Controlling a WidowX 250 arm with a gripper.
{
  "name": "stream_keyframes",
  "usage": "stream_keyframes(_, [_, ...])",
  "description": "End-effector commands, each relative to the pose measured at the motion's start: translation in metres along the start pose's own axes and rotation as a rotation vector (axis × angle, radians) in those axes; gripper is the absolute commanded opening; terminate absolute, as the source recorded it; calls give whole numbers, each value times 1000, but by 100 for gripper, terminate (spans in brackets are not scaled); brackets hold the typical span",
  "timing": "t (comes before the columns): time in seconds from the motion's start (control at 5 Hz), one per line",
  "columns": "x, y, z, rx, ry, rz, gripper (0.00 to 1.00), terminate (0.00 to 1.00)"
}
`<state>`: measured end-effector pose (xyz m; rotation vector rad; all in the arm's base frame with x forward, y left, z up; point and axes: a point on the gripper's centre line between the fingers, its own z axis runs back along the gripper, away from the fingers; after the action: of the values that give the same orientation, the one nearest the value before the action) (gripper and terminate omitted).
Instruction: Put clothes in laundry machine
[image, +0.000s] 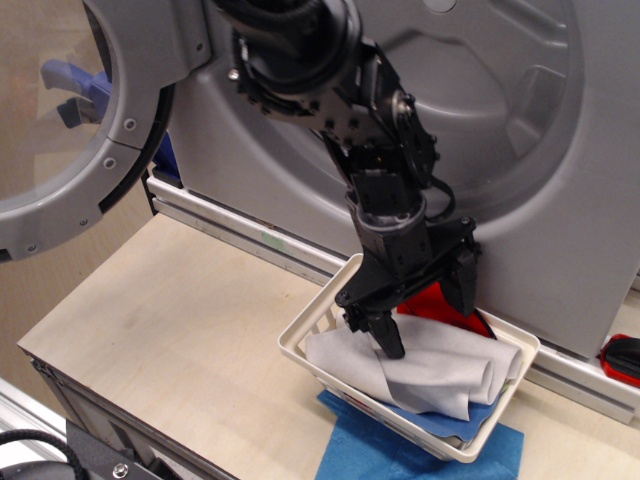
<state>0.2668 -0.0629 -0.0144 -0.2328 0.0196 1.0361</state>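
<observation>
Near edge of bench (170, 330): blue cloth (400, 455) lies flat at the near right, partly under the white slatted basket (310, 335). Basket holds the pale grey-white sheet (440, 370), bunched and folded, with a red piece (445, 303) tucked at its far side. Claw (425, 305) reaches down into the basket, fingers spread wide; nearer fingertip (390, 342) touches the grey sheet, other finger hangs beside the red piece. Nothing gripped. Along the bench's far edge: laundry machine (560, 230), drum mouth open, ribs showing. Round door (90, 150) swung open at far left. Another red item (622, 358) at the far right edge.
</observation>
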Motion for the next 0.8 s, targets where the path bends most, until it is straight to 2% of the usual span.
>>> stream_keyframes(0.0, [14,-7,-17,81,-39,-8,100,0])
stream_keyframes(0.4, [17,3,-29,113,-80,-63,100,0])
stream_keyframes(0.6, [15,10,-28,92,-121,-174,0,0])
